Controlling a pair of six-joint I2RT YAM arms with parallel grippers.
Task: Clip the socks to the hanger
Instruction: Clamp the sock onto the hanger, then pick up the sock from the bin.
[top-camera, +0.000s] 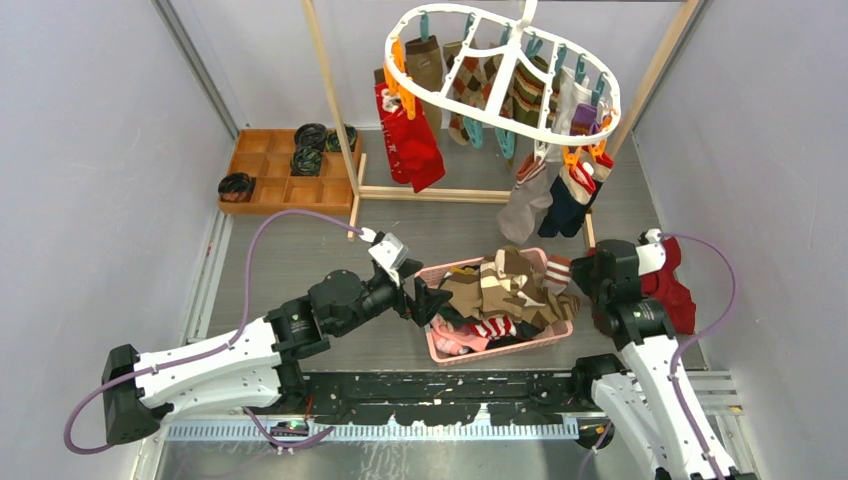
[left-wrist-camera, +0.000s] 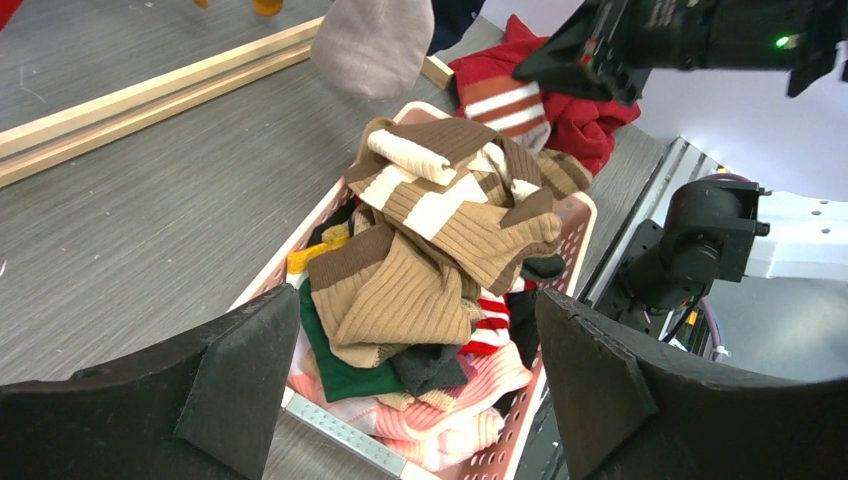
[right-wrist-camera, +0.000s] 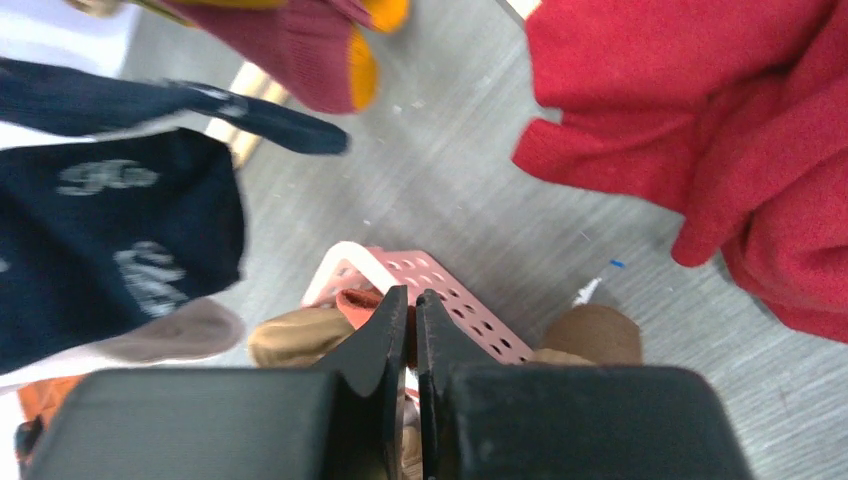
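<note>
- The socks (top-camera: 505, 290) not yet hung lie heaped in a pink basket (top-camera: 452, 265) on the table between the two arms. Other socks hang from the hanger (top-camera: 512, 62) at the back.
- The left gripper (left-wrist-camera: 408, 320) stands wide open and empty, poised over the left end of the heap.
- The right gripper (right-wrist-camera: 412, 295) is at the basket's right corner, its jaws closed to a thin slit. A fold of fabric is caught between them.
- A red and white striped sock (left-wrist-camera: 500, 100) is held in the right gripper's fingertips, near the red cloth (right-wrist-camera: 700, 120).
- The socks look light, soft and floppy. One lifted by a pinch will likely droop and swing, and a tangled neighbour may be dragged up with it.
- Knit fabric should grip well, so slipping seems a small risk, and nothing here is fragile.
- The best hold, I judge, is the cuff or toe of a sock on top, such as the brown ribbed sock (left-wrist-camera: 400, 290). Pinching one edge leaves a free edge for a clip (top-camera: 400, 85).
- A pinch at the middle would probably bunch the sock and hide its edge from the clip.
</note>
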